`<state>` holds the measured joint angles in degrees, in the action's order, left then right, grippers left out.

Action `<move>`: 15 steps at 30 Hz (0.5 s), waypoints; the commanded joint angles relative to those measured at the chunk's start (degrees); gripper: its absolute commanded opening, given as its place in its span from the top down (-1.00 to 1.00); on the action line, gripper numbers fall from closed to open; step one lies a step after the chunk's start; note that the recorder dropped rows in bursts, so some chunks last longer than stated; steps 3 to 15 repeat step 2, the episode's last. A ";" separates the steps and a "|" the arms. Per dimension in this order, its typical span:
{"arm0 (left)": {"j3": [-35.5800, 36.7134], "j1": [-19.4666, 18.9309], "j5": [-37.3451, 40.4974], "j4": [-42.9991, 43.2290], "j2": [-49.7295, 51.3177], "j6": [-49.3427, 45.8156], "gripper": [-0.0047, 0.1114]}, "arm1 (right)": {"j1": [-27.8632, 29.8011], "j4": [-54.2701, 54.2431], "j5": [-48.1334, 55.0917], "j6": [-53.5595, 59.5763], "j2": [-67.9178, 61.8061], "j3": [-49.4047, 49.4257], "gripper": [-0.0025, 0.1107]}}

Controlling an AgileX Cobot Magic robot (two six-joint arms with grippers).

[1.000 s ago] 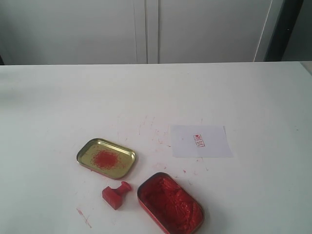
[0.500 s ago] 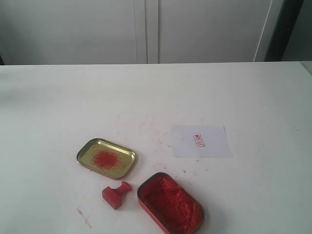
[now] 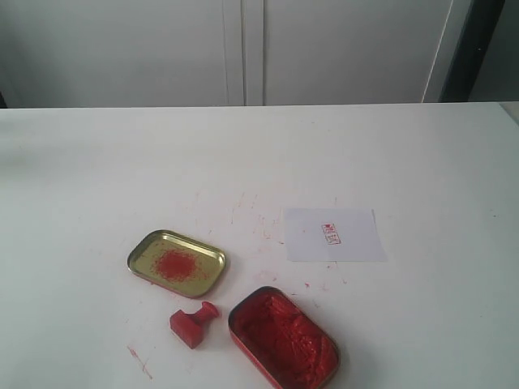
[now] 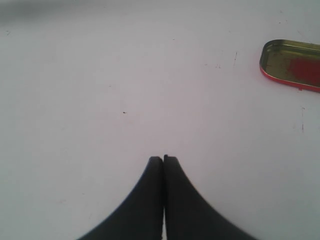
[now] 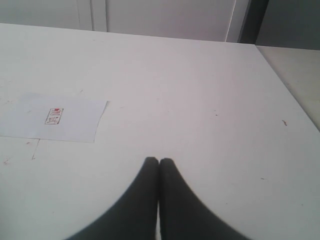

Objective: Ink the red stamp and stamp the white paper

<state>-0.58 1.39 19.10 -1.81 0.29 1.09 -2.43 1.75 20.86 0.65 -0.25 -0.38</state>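
Both arms reach out over the white table (image 3: pixel 97 178). The left gripper (image 4: pixel 163 159) and right gripper (image 5: pixel 159 161) are pinched together, empty. The white paper (image 3: pixel 334 235), bearing a print, lies right of centre, well apart from the right fingers. The red stamp (image 3: pixel 193 323) lies tipped over at the near edge, left of the paste tin (image 3: pixel 283 338).

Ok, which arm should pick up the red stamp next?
Probably the left: the red stamp lies left of centre, near the gold tin its camera sees; the right hand faces the white paper.
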 commanded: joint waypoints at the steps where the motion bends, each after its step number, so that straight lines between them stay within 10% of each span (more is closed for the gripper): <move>1: 0.58 -0.13 0.18 -0.29 -0.29 0.20 0.92 | 0.16 0.41 -0.90 0.69 0.25 0.38 0.96; 15: 0.58 -0.13 0.18 -0.29 -0.29 0.20 0.92 | 0.16 0.41 -0.90 0.69 0.25 0.38 0.96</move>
